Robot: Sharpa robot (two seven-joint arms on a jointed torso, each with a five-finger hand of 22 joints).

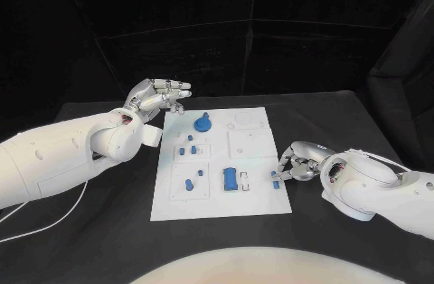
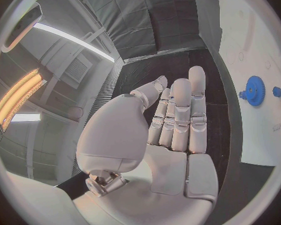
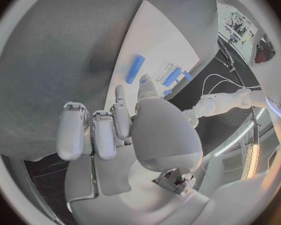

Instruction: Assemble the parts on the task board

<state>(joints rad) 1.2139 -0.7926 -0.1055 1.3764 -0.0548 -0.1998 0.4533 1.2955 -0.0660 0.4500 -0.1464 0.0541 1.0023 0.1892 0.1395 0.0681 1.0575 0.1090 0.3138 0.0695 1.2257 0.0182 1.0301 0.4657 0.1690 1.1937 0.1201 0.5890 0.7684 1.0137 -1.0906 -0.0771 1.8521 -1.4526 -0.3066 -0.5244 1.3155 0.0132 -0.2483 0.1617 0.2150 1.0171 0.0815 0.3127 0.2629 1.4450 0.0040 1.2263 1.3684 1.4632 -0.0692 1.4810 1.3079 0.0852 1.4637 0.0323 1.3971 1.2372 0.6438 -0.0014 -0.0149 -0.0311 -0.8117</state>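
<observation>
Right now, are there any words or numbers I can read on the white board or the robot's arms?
None can be read.
Task board: plain white, no print visible.
Robot's body: dark lettering near the picture's rim, too small and blurred to read.

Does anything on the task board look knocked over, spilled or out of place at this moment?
Nothing stands out. The task board lies flat and square on the table, its blue parts sit tidily, and the blue gear lies flat. The right hand reaches for a small blue part at the board's right edge.
</observation>
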